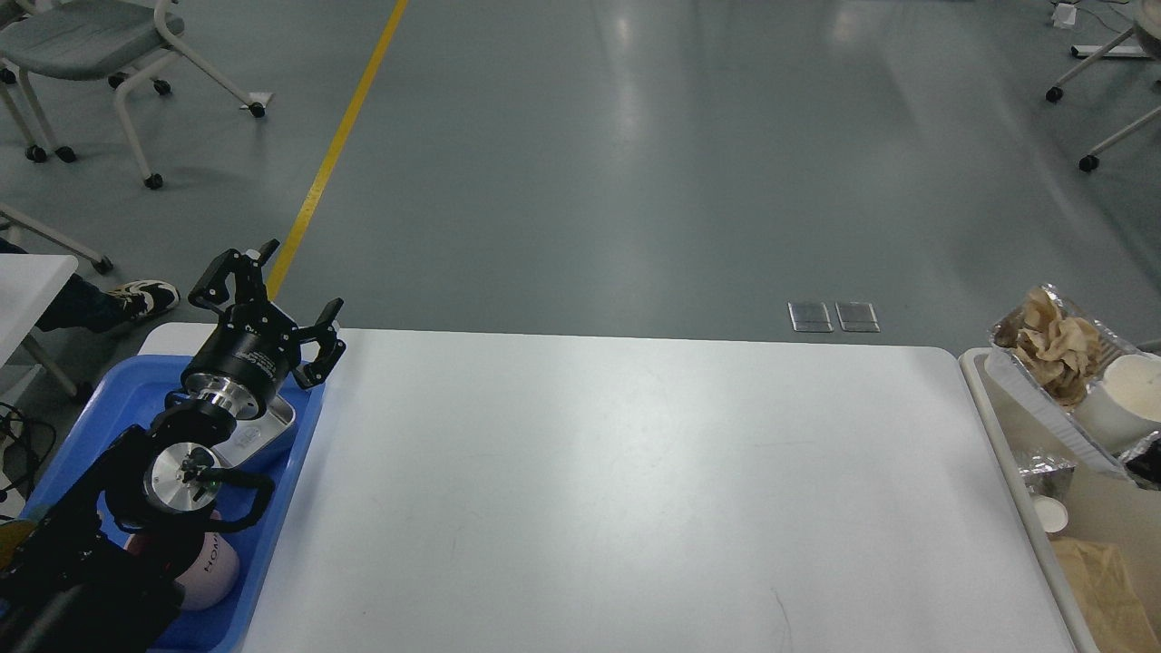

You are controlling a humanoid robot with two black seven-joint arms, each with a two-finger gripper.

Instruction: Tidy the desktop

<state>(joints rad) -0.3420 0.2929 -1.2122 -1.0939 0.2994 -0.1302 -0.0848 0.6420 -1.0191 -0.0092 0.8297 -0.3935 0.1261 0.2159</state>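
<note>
The desktop [617,490] is a wide white tabletop with rounded corners, filling the lower middle of the head view. My left gripper [292,283] is open and empty, raised above the far end of a blue tray [281,508] at the table's left edge. Its fingers [238,272] spread apart and hold nothing. Under the arm, in the tray, lie a metal box [272,433] and a pink cup [210,573], both partly hidden by the arm. My right arm is out of view; only its gripper's fingertips show at the far right edge.
My right gripper holds a clear tray of crumpled paper and a cup above a beige bin [1007,472] at the table's right edge. The bin holds a white cup [1129,399], foil and brown paper. Chairs [100,54] and a person's shoe [145,297] are on the floor at far left.
</note>
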